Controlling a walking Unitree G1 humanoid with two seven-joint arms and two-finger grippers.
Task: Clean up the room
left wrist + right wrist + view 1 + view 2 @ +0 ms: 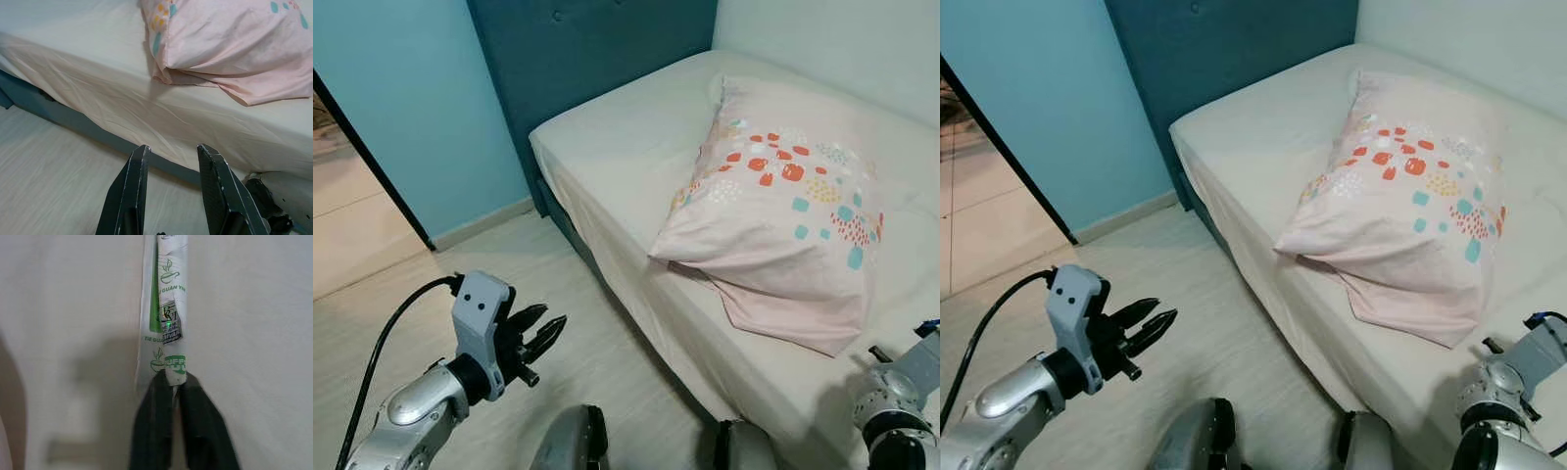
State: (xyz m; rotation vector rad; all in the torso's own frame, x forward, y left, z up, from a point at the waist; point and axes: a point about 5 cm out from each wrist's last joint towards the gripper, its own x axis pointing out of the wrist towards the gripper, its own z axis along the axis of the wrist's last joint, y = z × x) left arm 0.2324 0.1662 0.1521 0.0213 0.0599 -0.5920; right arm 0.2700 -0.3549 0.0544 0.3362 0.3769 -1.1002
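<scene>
A pink pillow (783,206) with coloured dots lies on the cream bed (617,147). My left gripper (548,336) hangs open over the floor beside the bed, its fingers (132,196) pointing at the mattress side with nothing between them. My right arm (896,401) is low at the bed's near corner. In the right wrist view my right gripper (172,382) is shut on the end of a flat white and green tea packet (166,308), seen edge-on against the pale sheet.
A dark teal headboard (597,49) stands behind the bed against a light blue wall (411,98). An open doorway (352,196) is at the left. Pale wood floor (558,284) runs alongside the bed.
</scene>
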